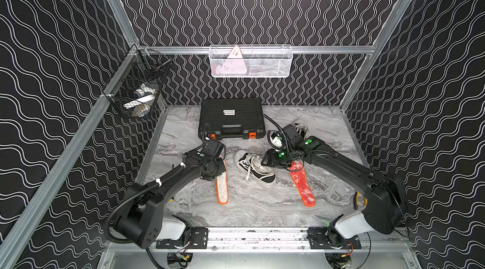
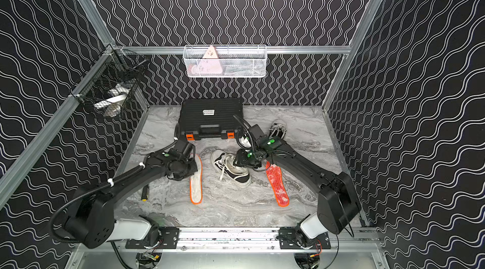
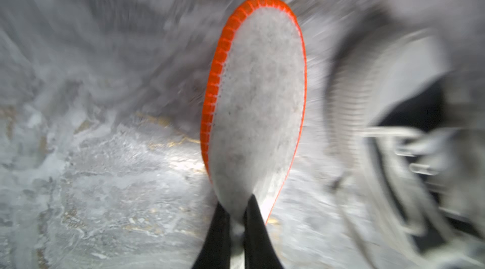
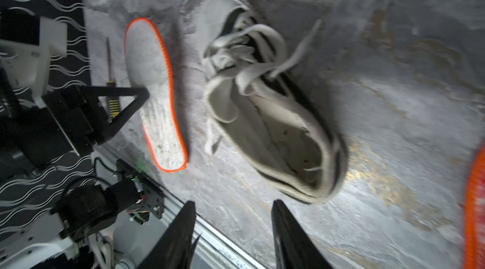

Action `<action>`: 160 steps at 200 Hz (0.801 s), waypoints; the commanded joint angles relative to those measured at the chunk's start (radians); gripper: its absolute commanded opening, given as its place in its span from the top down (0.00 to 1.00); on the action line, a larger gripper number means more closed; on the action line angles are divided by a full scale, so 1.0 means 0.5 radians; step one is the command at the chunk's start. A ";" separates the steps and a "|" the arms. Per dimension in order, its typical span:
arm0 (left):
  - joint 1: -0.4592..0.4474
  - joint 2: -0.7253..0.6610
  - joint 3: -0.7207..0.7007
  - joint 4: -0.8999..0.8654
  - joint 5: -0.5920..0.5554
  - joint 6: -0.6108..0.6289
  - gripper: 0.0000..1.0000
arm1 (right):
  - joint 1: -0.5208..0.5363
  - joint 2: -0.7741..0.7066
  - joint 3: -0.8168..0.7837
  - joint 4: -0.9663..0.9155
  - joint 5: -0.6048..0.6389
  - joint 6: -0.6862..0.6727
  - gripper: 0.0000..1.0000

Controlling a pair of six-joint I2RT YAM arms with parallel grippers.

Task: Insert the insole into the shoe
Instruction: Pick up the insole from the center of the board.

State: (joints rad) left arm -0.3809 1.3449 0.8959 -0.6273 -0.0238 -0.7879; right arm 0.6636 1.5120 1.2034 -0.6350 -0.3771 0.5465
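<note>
A grey-topped insole [image 3: 258,102] with an orange rim lies left of the shoe in both top views [image 1: 222,189]. My left gripper [image 3: 237,202] is shut on the narrow middle of it, with a black finger on each face. The shoe [image 1: 256,172], a black and white canvas sneaker with loose white laces, lies mid-table with its opening up [image 4: 267,113]. My right gripper [image 4: 234,202] is open and holds nothing. It hovers over the heel side of the shoe [image 2: 232,169]. The left wrist view is blurred.
A second insole [image 1: 301,185] lies orange side up, right of the shoe. Another sneaker [image 1: 300,127] sits behind the right arm. A black case [image 1: 232,121] stands at the back. A screwdriver [image 2: 145,193] lies by the left arm. Two wire baskets [image 1: 250,62] [image 1: 136,92] hang on the walls.
</note>
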 commanded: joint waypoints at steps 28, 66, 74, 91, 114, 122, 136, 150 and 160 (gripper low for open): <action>-0.011 -0.122 0.238 -0.201 0.159 0.013 0.98 | 0.125 0.066 -0.002 0.630 -0.304 0.340 0.48; -0.044 -0.180 0.276 -0.089 0.316 -0.146 0.98 | 0.152 0.228 -0.020 0.899 -0.338 0.477 0.46; -0.055 -0.187 0.279 -0.064 0.345 -0.173 0.97 | 0.152 0.257 -0.028 0.932 -0.343 0.489 0.46; -0.082 -0.183 0.281 -0.028 0.392 -0.214 0.97 | 0.152 0.291 -0.046 1.032 -0.370 0.529 0.45; -0.130 -0.180 0.270 0.034 0.427 -0.270 0.97 | 0.152 0.327 -0.054 1.099 -0.380 0.570 0.45; -0.142 -0.180 0.260 0.065 0.443 -0.291 0.97 | 0.151 0.350 -0.056 1.104 -0.386 0.581 0.45; -0.163 -0.181 0.248 0.121 0.470 -0.329 0.97 | 0.151 0.366 -0.080 1.168 -0.403 0.614 0.47; -0.188 -0.169 0.260 0.123 0.469 -0.341 0.97 | 0.149 0.374 -0.114 1.257 -0.437 0.662 0.56; -0.200 -0.164 0.264 0.128 0.467 -0.336 0.97 | 0.149 0.368 -0.120 1.271 -0.442 0.675 0.67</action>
State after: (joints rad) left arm -0.4679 1.2579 1.0237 -0.6083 0.1925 -0.9218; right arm 0.7376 1.6943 1.1542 -0.0933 -0.5709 0.8368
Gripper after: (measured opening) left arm 0.100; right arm 0.426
